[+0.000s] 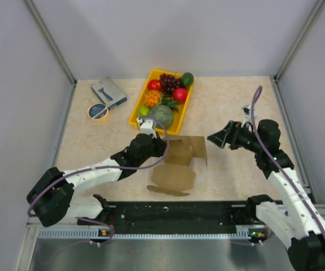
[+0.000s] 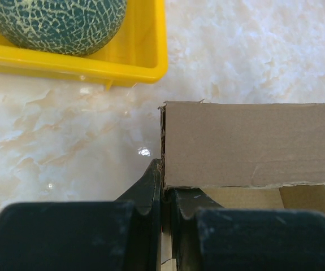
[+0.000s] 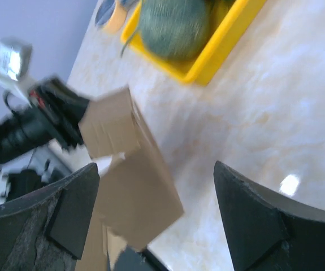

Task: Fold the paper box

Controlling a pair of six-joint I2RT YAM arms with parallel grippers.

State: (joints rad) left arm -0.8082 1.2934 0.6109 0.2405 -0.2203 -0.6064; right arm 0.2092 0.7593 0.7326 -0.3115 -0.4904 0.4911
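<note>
The paper box (image 1: pixel 179 164) is a brown cardboard sheet, partly folded, lying at the table's near middle with some flaps standing up. My left gripper (image 1: pixel 163 148) is shut on its left edge; in the left wrist view the fingers (image 2: pixel 151 186) pinch a raised cardboard wall (image 2: pixel 247 144) at its corner. My right gripper (image 1: pixel 214 138) is open and empty, a little to the right of the box. The right wrist view shows the box (image 3: pixel 131 169) between and beyond its spread fingers (image 3: pixel 247 209).
A yellow tray (image 1: pixel 137 110) of toy fruit stands behind the box; its melon (image 2: pixel 55 22) is close to my left gripper. A blue-grey packet (image 1: pixel 109 92) and a tape roll (image 1: pixel 98 111) lie at the back left. Grey walls enclose the table.
</note>
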